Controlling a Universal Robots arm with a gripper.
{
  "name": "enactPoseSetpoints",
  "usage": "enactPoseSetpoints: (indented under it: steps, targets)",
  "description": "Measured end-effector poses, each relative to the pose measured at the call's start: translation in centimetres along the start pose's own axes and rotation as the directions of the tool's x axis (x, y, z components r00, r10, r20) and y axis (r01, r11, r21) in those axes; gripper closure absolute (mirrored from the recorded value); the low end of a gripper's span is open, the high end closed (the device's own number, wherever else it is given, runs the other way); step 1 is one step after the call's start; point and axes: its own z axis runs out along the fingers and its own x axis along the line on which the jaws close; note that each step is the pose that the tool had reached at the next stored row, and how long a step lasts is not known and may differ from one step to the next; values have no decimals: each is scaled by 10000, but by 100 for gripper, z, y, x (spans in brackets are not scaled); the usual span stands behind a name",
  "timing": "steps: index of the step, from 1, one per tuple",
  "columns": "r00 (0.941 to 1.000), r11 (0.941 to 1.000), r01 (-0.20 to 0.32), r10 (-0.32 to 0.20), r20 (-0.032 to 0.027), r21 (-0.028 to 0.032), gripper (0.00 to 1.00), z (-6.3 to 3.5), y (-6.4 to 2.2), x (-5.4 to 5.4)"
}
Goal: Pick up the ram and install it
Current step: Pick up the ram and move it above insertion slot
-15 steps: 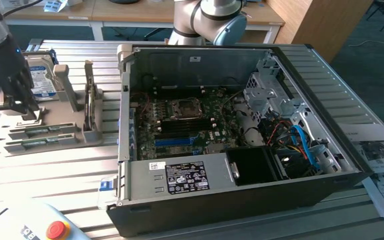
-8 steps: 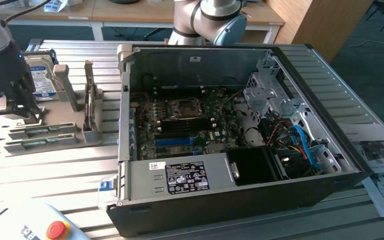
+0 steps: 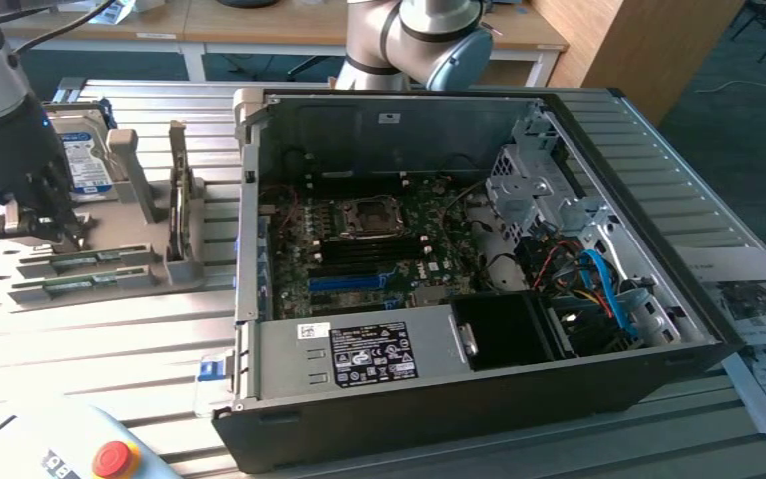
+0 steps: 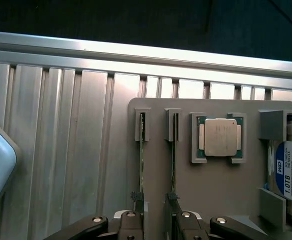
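Gripper [image 4: 154, 210] released, jaws part open, nothing held, low over grey holder [image 4: 215, 185]. First ram stick [image 4: 142, 160] and second ram stick [image 4: 173, 160] stand edgewise just ahead of it.

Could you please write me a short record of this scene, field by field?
end effector: open, nothing gripped, low over the near ends of the ram sticks
ram sticks: two, green, on edge in side-by-side slots of the grey holder
processor: in a square recess beside the slots
hard drive: on the same holder, past the processor
computer case: open, motherboard exposed, at the exterior view's right of the holder
task state: ram not yet lifted
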Motion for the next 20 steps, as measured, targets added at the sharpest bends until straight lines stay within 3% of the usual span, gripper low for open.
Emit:
enactPoseSetpoints:
  steps: [5,15,20]
  targets:
    - [10000,10000,0,0,0,0,69,9,0,4]
    - [10000,10000,0,0,-1,-2,69,6,9,148]
    - [10000,10000,-1,1,1,2,69,11,9,155]
